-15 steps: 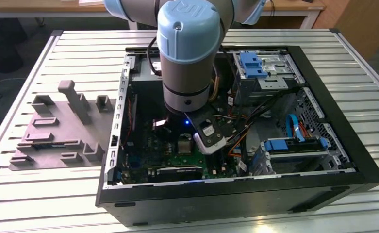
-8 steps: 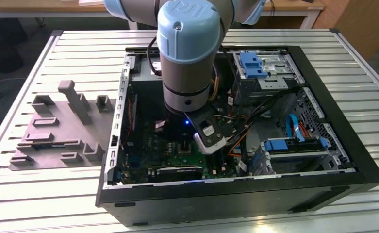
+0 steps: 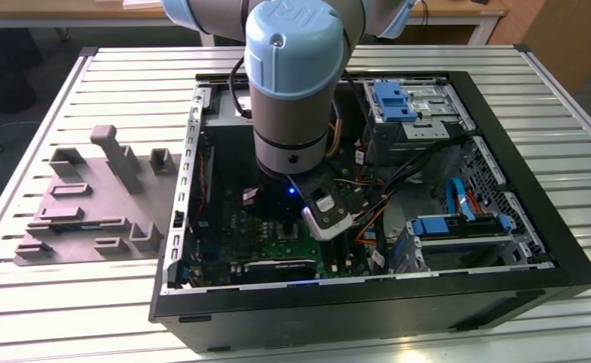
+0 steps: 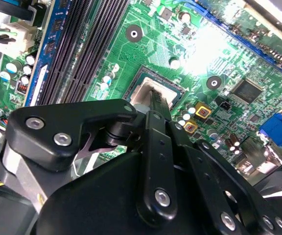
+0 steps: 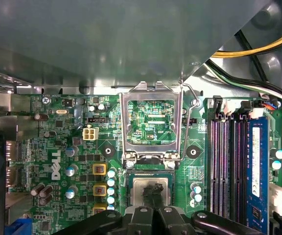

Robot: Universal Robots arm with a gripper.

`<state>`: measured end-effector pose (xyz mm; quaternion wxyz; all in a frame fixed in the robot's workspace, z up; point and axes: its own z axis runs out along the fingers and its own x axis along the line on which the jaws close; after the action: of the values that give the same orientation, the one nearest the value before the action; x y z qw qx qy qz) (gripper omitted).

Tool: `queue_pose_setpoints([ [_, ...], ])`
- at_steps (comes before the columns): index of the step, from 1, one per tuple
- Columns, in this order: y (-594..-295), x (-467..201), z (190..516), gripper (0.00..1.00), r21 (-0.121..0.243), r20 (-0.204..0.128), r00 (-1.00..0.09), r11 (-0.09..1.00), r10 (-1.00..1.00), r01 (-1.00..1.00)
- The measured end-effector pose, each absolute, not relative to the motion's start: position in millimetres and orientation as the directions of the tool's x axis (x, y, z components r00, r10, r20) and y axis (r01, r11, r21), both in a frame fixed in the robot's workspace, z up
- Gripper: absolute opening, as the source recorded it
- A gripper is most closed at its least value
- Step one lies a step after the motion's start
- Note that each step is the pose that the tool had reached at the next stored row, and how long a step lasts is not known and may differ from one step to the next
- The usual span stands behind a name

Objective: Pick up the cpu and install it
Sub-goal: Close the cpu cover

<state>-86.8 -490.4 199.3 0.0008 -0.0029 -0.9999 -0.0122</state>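
Observation:
The cpu (image 5: 138, 189) is a silvery square lying flat in the socket on the green motherboard (image 5: 67, 147); in the second wrist view the cpu (image 4: 141, 93) shows a pale corner. My gripper (image 5: 151, 189) stands right over its middle, fingers close together and tips at its top face, not around its edges. In the second wrist view the gripper (image 4: 155, 99) reaches down onto the same spot. The metal socket frame (image 5: 151, 91) is flipped up open beside the cpu. In the exterior view the arm (image 3: 290, 98) reaches down into the open computer case (image 3: 537, 227).
Dark memory slots (image 5: 229, 166) run beside the socket, and the socket lever (image 5: 194, 105) stands raised. Cables (image 5: 258, 49) cross the case wall. A grey fixture plate (image 3: 83, 212) lies on the slatted table at the exterior view's left. Drive bays with blue clips (image 3: 396, 102) fill the case's far side.

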Motion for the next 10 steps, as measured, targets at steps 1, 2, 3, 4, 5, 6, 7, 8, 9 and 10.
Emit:
queue_pose_setpoints([
  [1,-490.5,-86.8,199.3,0.11,0.024,0.002,-1.000,1.000,0.006,0.006],
  [2,-490.4,-86.8,199.3,0.11,0.024,0.002,-1.000,1.000,0.005,0.005],
  [3,-490.4,-86.8,199.3,0.11,0.024,0.002,-1.000,1.000,0.005,0.005],
  [4,-490.5,-86.8,199.3,0.11,0.024,0.002,-1.000,1.000,0.005,0.005],
  [5,-490.4,-86.8,199.3,0.11,0.024,0.002,-1.000,1.000,0.005,0.005],
  [6,-490.4,-86.8,199.3,0.11,0.024,0.002,-1.000,1.000,0.005,0.005],
  [7,-490.4,-86.8,199.3,0.11,0.024,0.002,-1.000,1.000,0.005,0.005],
  [8,-490.5,-86.8,199.3,0.11,0.024,0.002,-1.000,1.000,0.005,0.005],
  [9,-490.4,-86.8,199.3,0.11,0.024,0.002,-1.000,1.000,0.005,0.005],
  [10,-490.4,-86.8,199.3,0.11,0.024,0.002,-1.000,1.000,0.005,0.005],
])
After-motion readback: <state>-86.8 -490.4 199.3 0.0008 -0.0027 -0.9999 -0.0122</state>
